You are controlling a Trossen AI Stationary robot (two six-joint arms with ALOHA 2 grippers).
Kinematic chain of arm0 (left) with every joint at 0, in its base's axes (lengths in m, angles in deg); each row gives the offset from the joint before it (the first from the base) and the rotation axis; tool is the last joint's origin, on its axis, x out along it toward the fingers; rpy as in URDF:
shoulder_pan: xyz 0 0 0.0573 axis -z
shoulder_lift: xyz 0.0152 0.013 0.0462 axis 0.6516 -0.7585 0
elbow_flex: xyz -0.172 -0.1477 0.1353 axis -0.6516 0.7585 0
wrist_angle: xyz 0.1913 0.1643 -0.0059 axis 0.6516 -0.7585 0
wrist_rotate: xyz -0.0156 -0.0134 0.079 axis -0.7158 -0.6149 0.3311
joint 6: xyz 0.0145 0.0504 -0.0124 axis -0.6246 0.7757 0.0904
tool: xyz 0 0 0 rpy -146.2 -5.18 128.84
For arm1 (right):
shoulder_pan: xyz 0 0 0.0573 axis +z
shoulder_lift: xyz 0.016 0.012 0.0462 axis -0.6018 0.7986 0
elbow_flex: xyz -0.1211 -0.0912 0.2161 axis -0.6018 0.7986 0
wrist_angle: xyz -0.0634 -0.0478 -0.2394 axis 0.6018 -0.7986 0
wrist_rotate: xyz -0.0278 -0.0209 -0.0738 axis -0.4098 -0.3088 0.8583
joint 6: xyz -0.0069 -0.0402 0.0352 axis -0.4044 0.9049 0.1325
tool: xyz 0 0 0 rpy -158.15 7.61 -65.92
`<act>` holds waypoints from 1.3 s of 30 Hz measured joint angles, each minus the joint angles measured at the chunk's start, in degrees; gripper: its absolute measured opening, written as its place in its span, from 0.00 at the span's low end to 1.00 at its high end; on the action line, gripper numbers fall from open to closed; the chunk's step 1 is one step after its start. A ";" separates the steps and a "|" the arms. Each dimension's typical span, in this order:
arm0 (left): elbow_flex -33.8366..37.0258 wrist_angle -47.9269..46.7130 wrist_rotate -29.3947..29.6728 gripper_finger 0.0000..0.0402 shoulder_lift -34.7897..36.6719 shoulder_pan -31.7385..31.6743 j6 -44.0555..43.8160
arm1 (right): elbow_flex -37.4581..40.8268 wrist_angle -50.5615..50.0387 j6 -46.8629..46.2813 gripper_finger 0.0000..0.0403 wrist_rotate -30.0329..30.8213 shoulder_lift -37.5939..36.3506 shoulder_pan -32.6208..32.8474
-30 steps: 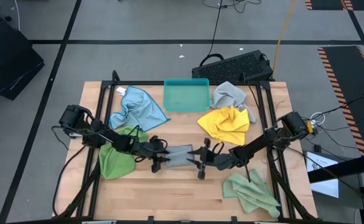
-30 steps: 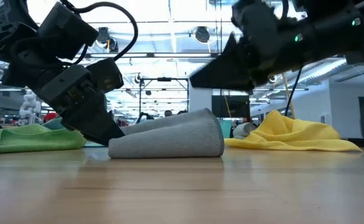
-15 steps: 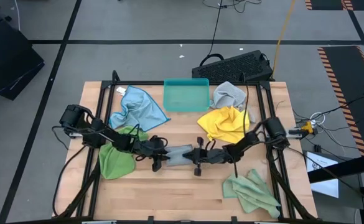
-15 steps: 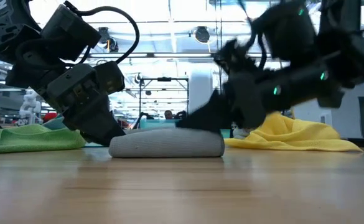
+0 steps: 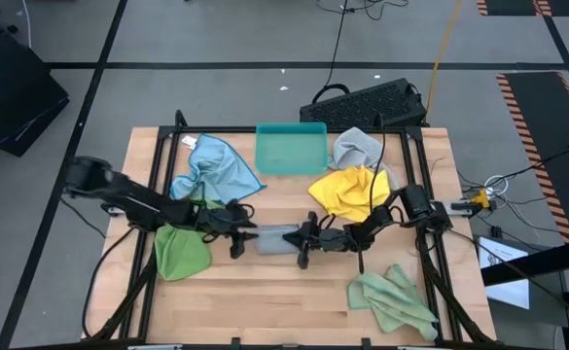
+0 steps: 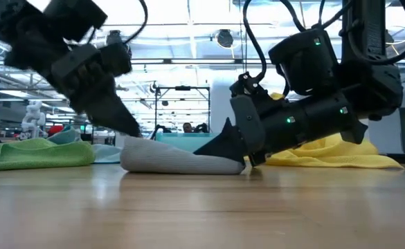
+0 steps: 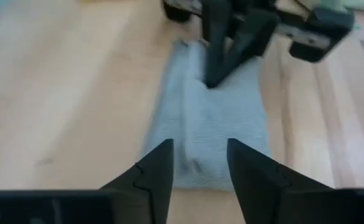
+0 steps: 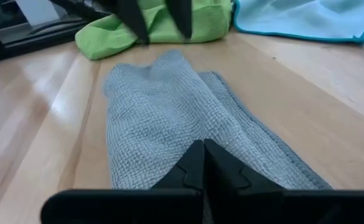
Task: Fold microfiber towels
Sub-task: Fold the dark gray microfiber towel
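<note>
one grey towel (image 5: 276,238) lies folded into a narrow strip at the middle of the counter (image 5: 265,301), between the two tools. in the right wrist view it shows as a long flat band with a loose crease running down its length; one long edge is not fully squared.

right tool (image 5: 302,236): fingers pressed together, tips down on the strip's right end. nothing visibly pinched between them; it reads as a press, not a grip. left tool (image 5: 237,235): fingers parted, hovering just over the strip's left end, holding nothing.

judgement on the step: flattening and setting the fold on this towel. to do it well, keep the right tips pinning that end so the strip cannot slide, and run the left tool along the crease with light pressure. microfiber is likely to drag against the wood, so lift rather than push hard, or the layers will bunch.

other towels, all unfolded: bright green towel (image 5: 182,248) just left of the left tool, light blue towel (image 5: 211,167) behind it, yellow towel (image 5: 352,194) behind the right arm, second grey towel (image 5: 359,148) at the back, pale green towel (image 5: 393,299) at front right. teal tray (image 5: 291,148) sits at the back centre.
</note>
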 joint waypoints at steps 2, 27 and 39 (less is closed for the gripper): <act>-0.02 -3.66 2.17 0.40 5.01 0.27 0.23 | 0.02 -0.11 -0.76 0.00 0.05 0.01 0.00; -0.33 28.68 7.00 0.23 -23.36 7.00 9.38 | 0.15 -0.66 -3.22 0.00 -0.49 0.18 0.13; -0.22 23.95 4.87 0.23 -18.45 6.17 9.03 | 0.15 -1.27 -2.85 0.00 -0.69 0.20 0.15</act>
